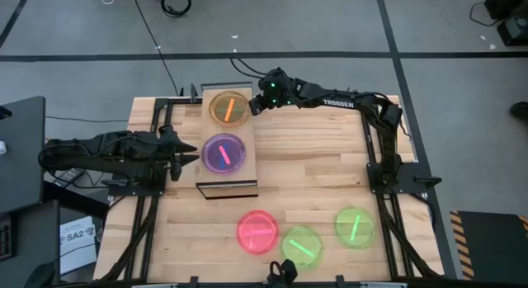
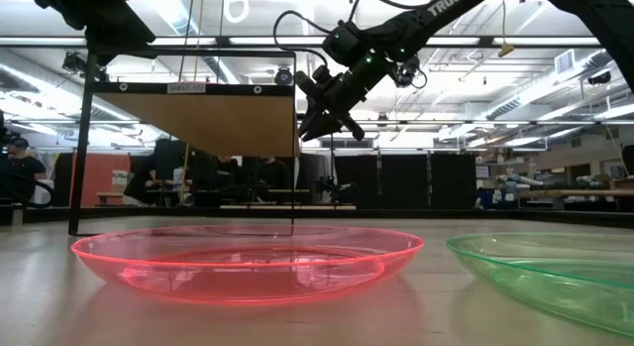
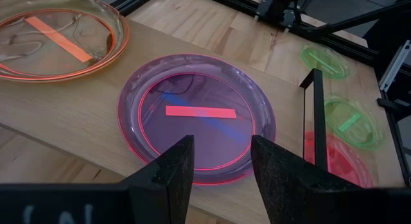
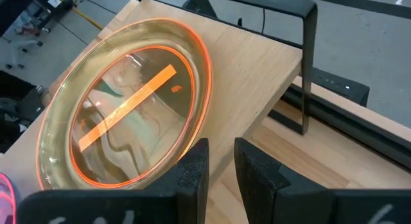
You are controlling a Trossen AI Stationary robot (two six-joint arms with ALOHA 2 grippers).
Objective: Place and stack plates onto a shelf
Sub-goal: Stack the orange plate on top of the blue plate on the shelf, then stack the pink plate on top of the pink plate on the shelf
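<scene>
My right gripper (image 1: pixel 254 104) hangs just beside the far end of the shelf (image 1: pixel 251 160), level with the orange plate (image 1: pixel 228 108). Its fingers (image 4: pixel 192 176) stand a narrow gap apart with nothing between them, released. The orange plate lies flat on the shelf's far half, its bright stripe running slantwise across it.

My left gripper (image 1: pixel 196 157) sits at the shelf's other long edge, beside the purple plate (image 1: pixel 223 153) on the near half. Its fingers (image 3: pixel 174 169) are partly open and hold nothing; the purple plate's rim lies just ahead of them, not touched. The two plates on the shelf lie side by side along its length, close but not overlapping.

Three plates rest on the table (image 1: pixel 313 168) in front of the shelf: a pink plate (image 1: pixel 257 231), a green plate (image 1: pixel 302 246) just beside it, and a second green plate (image 1: pixel 355 227) farther toward my right arm's side.
</scene>
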